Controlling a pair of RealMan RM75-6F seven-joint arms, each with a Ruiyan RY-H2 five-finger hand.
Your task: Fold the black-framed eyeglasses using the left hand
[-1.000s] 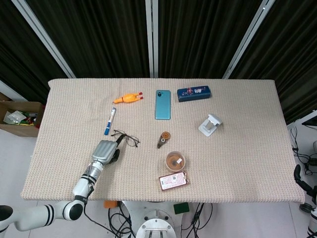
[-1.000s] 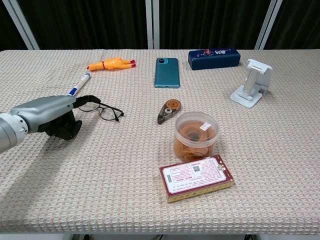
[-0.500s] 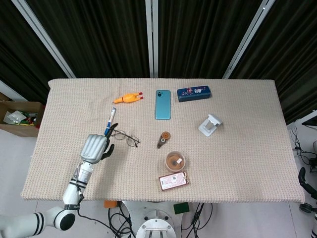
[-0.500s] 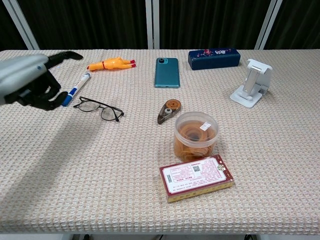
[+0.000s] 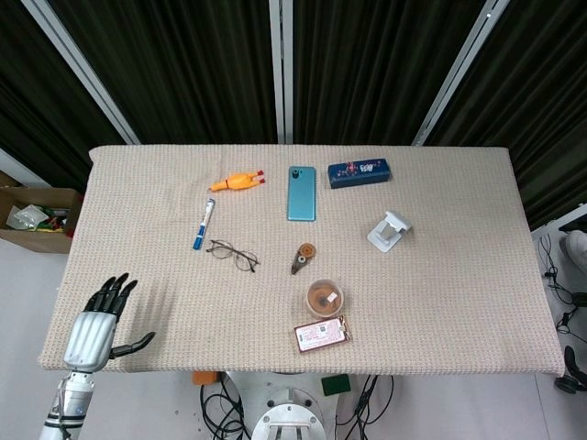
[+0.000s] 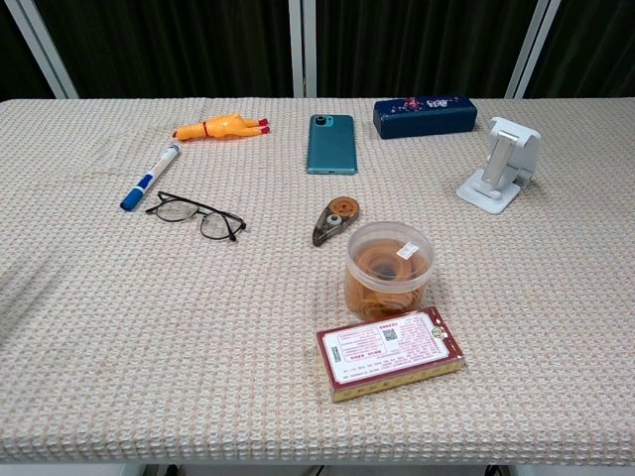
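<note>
Pulled back since half a second ago, my left hand (image 5: 99,322) now hovers over the near left corner of the beige woven tablecloth (image 5: 440,275), fingers spread, holding nothing; it shows only in the head view. I see the black-framed eyeglasses (image 5: 231,255) lying folded on the cloth, well apart from the hand, just beside the tip of the blue-and-white marker pen (image 5: 204,224). Near them I have the brown correction-tape dispenser (image 5: 303,258), and nearer me the clear round plastic jar (image 5: 325,298) with the red card box (image 5: 322,334) in front. I cannot see the right hand in either view.
</note>
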